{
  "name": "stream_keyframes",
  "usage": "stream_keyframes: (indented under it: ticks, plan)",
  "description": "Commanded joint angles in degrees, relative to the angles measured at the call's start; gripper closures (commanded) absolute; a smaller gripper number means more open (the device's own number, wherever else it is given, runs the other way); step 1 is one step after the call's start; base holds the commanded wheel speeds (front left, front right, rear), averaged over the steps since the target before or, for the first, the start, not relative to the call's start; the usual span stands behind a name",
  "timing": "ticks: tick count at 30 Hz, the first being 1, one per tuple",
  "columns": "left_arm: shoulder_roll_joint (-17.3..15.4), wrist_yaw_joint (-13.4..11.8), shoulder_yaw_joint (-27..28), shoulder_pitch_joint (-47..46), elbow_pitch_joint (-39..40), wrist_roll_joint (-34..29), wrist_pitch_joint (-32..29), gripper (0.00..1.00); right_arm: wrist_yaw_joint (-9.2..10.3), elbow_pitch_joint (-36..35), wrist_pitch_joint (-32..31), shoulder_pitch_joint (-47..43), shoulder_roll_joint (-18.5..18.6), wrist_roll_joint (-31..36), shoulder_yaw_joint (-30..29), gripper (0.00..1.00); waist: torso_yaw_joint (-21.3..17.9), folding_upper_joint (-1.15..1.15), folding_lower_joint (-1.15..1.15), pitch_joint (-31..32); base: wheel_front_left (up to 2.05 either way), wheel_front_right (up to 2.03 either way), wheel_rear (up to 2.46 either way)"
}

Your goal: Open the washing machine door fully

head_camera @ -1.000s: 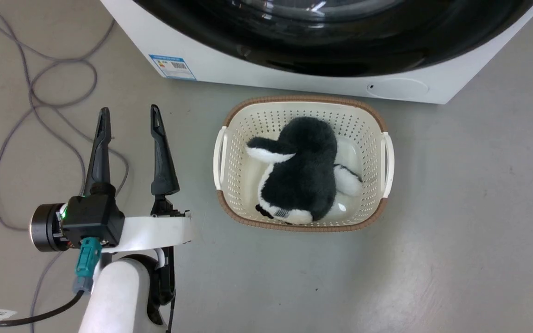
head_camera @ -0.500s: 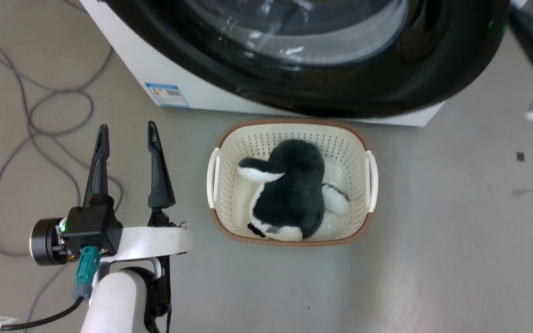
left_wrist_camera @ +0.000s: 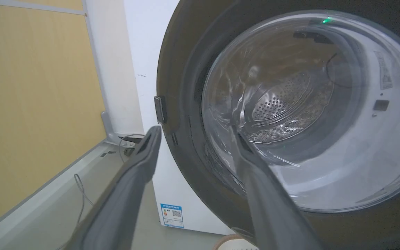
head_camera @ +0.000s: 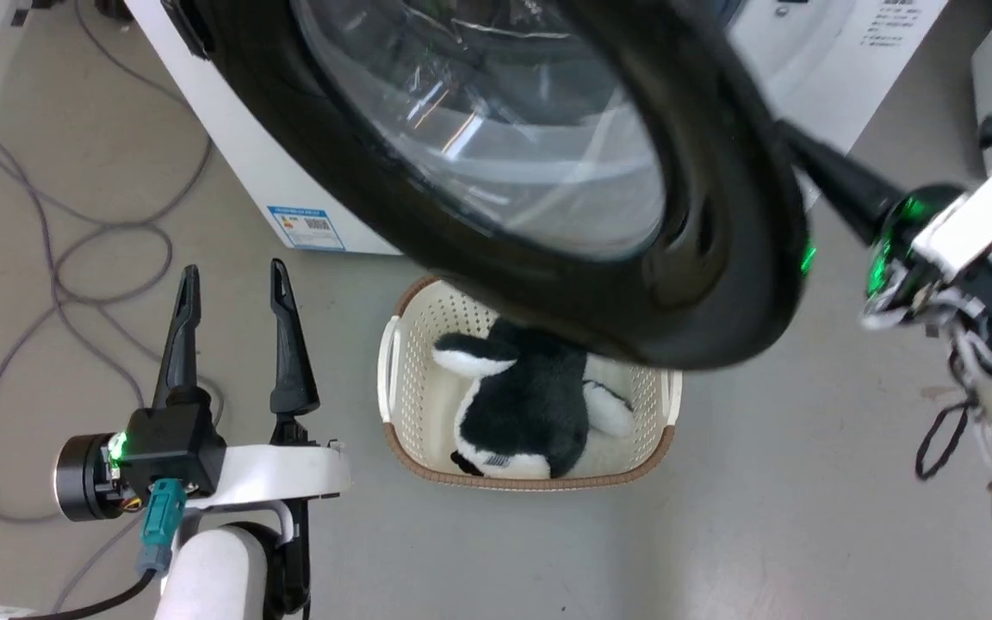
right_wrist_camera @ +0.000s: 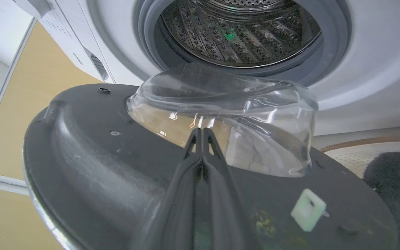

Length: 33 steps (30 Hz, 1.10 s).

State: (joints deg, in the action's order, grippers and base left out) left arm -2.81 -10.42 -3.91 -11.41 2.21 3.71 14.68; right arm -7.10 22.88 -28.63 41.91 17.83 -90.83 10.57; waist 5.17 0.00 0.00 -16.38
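The washing machine door (head_camera: pixel 720 258), a glossy black ring around a clear glass bowl, stands swung out from the white washing machine (head_camera: pixel 246 189) and hangs over the basket. My right gripper (right_wrist_camera: pixel 201 131) is shut with nothing in it, its tips against the door's inner face (right_wrist_camera: pixel 99 156) just below the glass bowl (right_wrist_camera: pixel 227 104). Its dark fingers (head_camera: pixel 832 176) pass behind the door's right edge in the head view. Beyond them the steel drum (right_wrist_camera: pixel 241 31) and blue-grey gasket (right_wrist_camera: pixel 151 52) lie exposed. My left gripper (head_camera: pixel 233 275) is open at the lower left, facing the door's outer face (left_wrist_camera: pixel 179 104).
A cream laundry basket (head_camera: pixel 387 370) holding a black and white plush toy (head_camera: pixel 522 405) sits on the floor under the door. Grey cables (head_camera: pixel 57 258) loop over the floor on the left. A yellow wall (left_wrist_camera: pixel 30 86) runs beside the washer.
The door has swung well out from the washer, and my right gripper has come into view behind its right edge. The head camera has tilted up; the left gripper has kept still.
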Motion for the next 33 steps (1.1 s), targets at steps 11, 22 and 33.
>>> stream_keyframes:
  ticks: [11, 22, 33]
  plan:
    - [-0.07, 0.33, 0.38, 2.88, -0.45, -0.59, 0.32, 0.0, -0.39, -10.29, -3.2, -11.54, -2.83, -1.94, 2.28, 1.0, -0.19, 0.0, 0.0, 3.86, 0.0, 0.0, 0.0]
    - [-0.07, 1.16, 0.3, 5.39, -1.68, -1.07, 0.32, 0.0, -0.39, -13.94, -4.96, -19.83, -6.55, -1.9, 5.36, 1.0, 0.07, 0.0, 0.0, 8.29, 0.0, 0.0, 0.0]
    - [-0.07, 1.67, 0.22, 8.17, -2.75, -1.15, 0.32, 0.0, -0.39, -14.48, -5.65, -25.54, -10.92, -1.14, 8.72, 1.0, 1.02, 0.0, 0.0, 11.63, 0.0, 0.0, 0.0]
